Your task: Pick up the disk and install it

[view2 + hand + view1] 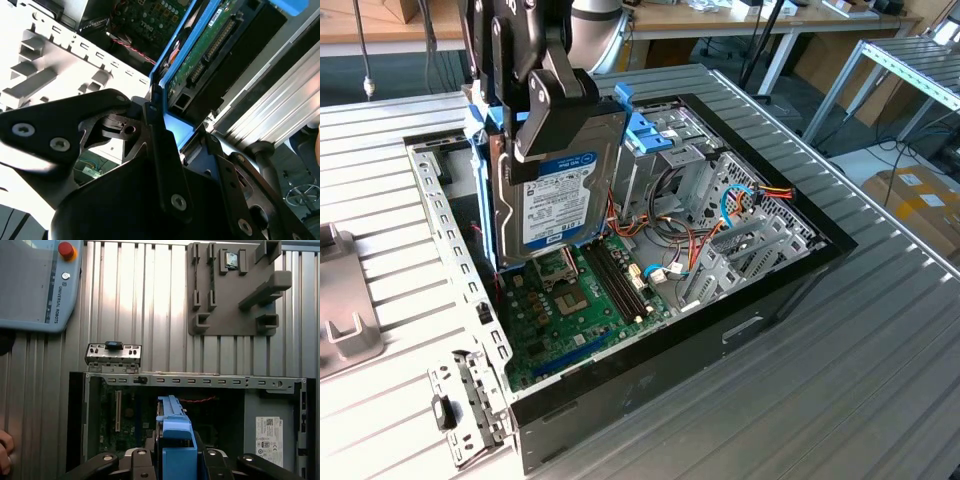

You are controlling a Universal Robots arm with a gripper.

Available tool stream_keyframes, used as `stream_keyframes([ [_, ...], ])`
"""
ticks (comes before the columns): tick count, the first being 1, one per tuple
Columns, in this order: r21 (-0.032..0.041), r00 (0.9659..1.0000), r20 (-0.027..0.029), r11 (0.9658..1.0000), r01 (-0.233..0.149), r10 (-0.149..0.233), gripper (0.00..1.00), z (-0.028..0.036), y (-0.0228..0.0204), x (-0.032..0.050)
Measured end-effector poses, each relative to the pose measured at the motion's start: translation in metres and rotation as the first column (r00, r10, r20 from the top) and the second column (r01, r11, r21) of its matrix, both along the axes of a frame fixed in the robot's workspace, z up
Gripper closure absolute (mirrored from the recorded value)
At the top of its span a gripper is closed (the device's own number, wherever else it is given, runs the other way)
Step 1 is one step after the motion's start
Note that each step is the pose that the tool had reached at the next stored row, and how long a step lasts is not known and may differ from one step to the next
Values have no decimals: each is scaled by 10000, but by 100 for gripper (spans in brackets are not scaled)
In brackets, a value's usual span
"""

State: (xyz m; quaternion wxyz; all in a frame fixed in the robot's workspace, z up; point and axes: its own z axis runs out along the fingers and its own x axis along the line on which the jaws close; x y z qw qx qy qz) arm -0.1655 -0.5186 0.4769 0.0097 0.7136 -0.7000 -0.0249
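Ribbed aluminium bench (880, 350), open black desktop PC case (740, 340) lying flat. Black gripper (525, 140) clamped across silver metal disk in light blue plastic rails (565, 200), held on edge above green motherboard (560, 320). Upright pose probably matches grey metal drive cage (680, 165) slot.

Arm (595, 25): cut off by the exterior view's top edge, above the gripper (520, 140).
Disk (565, 200): upper part is covered by the gripper; most label print too small to be told.
Motherboard (590, 290): a part is hidden behind the disk.
Pendant (35, 285): sliced by the picture's edge in the first wrist view.
Hand (4, 457): barely caught at that view's edge, the rest cut away.
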Motion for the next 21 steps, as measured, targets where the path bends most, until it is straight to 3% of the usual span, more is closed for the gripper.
stream_keyframes([
  [21,0,10000,0,10000,-1,1,63,-9,-152,82],
])
